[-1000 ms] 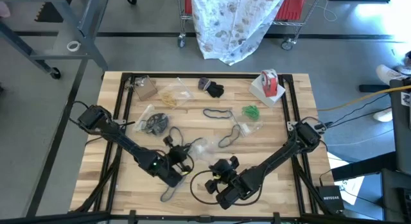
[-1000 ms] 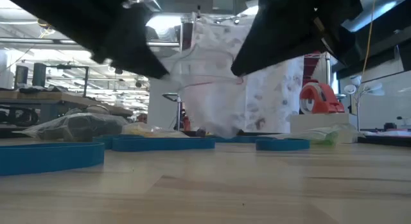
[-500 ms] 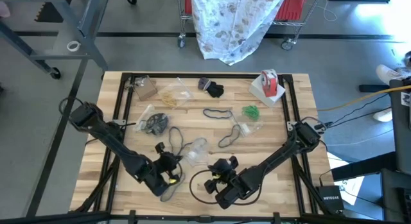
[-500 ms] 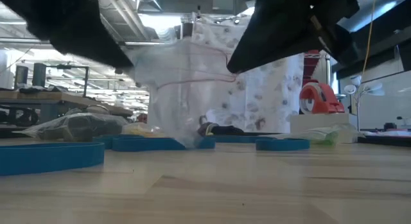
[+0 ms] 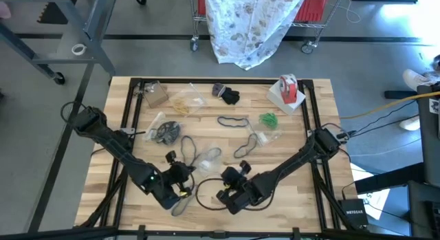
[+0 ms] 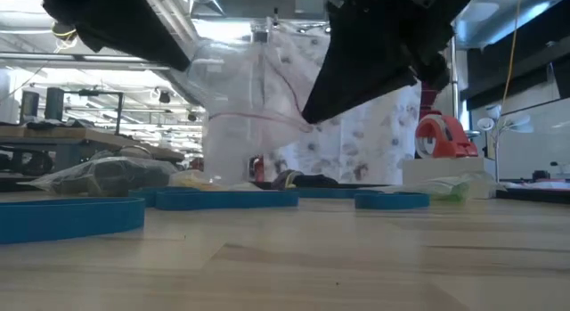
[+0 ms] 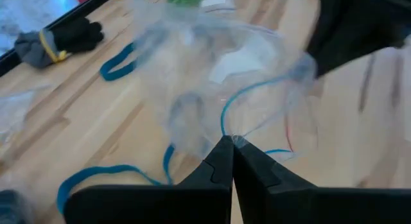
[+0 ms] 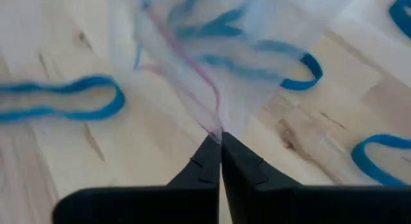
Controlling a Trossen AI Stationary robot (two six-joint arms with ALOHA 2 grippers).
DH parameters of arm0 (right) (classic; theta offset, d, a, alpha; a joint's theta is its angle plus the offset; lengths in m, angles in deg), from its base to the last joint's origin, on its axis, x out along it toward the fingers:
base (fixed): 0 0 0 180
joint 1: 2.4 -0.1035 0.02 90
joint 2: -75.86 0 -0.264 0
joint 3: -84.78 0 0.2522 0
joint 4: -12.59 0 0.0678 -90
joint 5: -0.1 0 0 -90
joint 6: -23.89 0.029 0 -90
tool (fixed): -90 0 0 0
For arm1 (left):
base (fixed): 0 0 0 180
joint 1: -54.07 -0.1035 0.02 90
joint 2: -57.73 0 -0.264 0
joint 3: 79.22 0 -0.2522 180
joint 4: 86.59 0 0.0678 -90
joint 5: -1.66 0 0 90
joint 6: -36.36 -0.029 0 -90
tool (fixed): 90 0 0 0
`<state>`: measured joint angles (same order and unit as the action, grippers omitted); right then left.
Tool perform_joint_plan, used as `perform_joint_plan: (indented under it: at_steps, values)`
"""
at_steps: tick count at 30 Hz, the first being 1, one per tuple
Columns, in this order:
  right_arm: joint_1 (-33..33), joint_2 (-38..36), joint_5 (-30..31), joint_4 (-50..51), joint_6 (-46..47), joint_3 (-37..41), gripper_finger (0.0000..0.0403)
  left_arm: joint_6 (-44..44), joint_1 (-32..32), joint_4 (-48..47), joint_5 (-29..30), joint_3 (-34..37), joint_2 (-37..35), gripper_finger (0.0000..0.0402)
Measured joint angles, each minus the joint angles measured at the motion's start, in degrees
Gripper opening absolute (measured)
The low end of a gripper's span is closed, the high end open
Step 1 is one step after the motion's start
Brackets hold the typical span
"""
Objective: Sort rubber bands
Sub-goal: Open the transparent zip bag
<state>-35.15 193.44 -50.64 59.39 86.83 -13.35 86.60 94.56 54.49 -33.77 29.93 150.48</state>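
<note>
High view: both arms reach toward a clear plastic bag (image 5: pixel 208 156) lifted off the wooden surface (image 5: pixel 302 199). The left gripper (image 7: pixel 228 142) has its fingers pressed together, pinching the bag's film; the right gripper (image 8: pixel 219 137) pinches another edge of the same bag likewise. Teal-blue rubber bands (image 8: pixel 61 102) lie on the surface below and around the bag, some showing through its film; green ones (image 5: pixel 268 120) sit well beyond the bag, nearer the tape roll (image 5: pixel 287 85).

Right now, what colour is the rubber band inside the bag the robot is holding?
None: no rubber band is inside the bag. The teal-blue ones that show through the clear bag lie on the surface below.
</note>
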Motion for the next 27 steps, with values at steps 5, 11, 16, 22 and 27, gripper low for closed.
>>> perform_joint_plan:
  at_steps: [5,11,16,22,27]
  values:
    - [0.7,-2.0,-2.9,3.3,-10.5,0.0,0.0064,0.8,-1.7,-1.0,-0.1,0.0,0.0,0.0000]
    - [0.5,-6.7,-2.9,17.2,-19.1,0.0,0.0155,0.6,-2.9,-1.0,-3.2,0.0,0.0,0.0000]
    - [1.4,-8.0,-2.9,25.1,-22.6,1.1,0.0187,0.6,-3.0,-0.9,-3.4,0.0,0.0,0.0000]
    - [1.5,-7.9,-9.2,6.2,-30.1,3.2,0.0177,-1.2,-3.1,-0.9,-5.4,0.0,0.0,0.0000]
    - [-1.7,-7.9,-14.3,-16.9,-38.9,3.2,0.0167,-3.6,-3.0,-0.6,-10.4,0.0,0.0,0.0000]
